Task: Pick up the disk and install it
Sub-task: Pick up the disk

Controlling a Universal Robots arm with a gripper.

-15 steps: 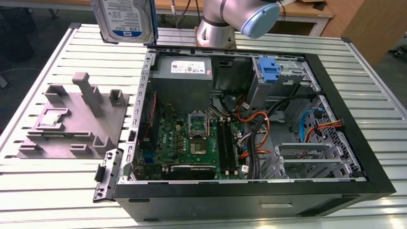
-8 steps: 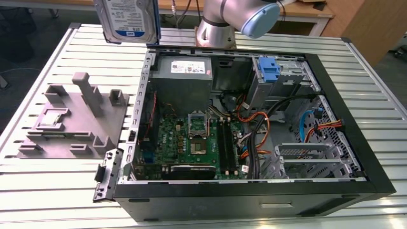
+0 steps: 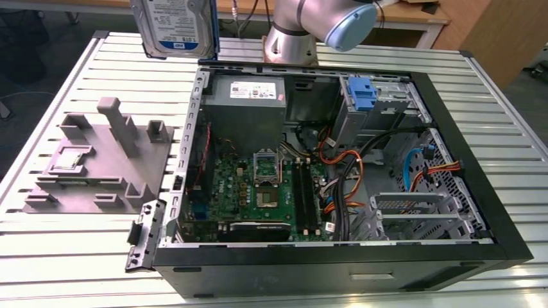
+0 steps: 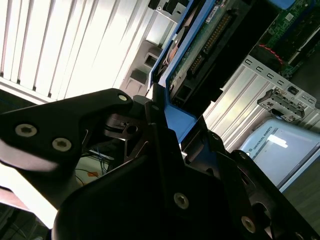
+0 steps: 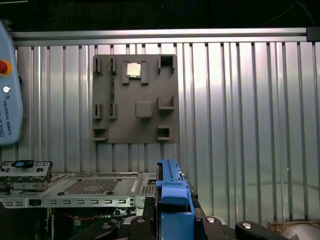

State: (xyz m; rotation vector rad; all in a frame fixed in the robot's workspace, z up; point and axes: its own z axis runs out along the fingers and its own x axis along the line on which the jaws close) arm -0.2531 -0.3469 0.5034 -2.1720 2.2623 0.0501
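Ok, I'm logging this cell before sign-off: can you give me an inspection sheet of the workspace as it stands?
Surface: slatted metal table carrying an open computer case and a grey parts fixture.
Job's things: the disk held off the table, outside the case, by its far corner.
Clutter: small silver chip seated in the fixture.
Grippers: hand shut on the disk's blue frame.
Cables: orange and black wires bundled inside the case.
Surroundings: wooden desk beyond the table.

The silver-grey jointed arm with a pale blue end cap stands at the far edge. Its black metal gripper is raised far-left, fingers clamped on the blue-framed silver-grey disk.
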